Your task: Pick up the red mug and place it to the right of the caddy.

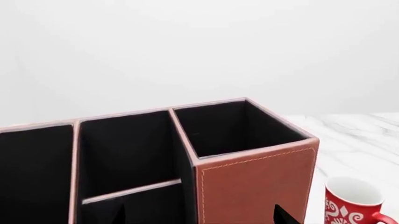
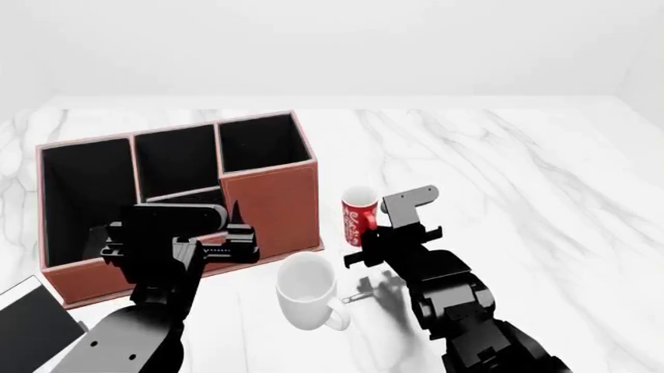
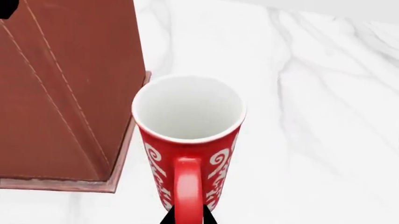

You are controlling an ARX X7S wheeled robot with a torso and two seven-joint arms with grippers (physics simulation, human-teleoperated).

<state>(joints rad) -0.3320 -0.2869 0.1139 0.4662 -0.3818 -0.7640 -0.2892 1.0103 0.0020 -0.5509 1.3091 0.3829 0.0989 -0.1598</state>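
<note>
Upright red mug (image 2: 359, 216) with white swirls, just right of the reddish-brown compartmented caddy (image 2: 272, 198).

Two mugs are counted on the marble table (image 2: 518, 163): one red mug (image 2: 359, 214) and one white mug (image 2: 308, 291). One caddy (image 2: 272, 198) is seen, with three upper compartments counted in the head view plus a lower front section behind a divider. One black book (image 2: 31, 322) with white page edges is noted at the table edge. Two robot arms are counted, each with one gripper: left gripper (image 2: 197, 237), right gripper (image 2: 389, 237).
</note>
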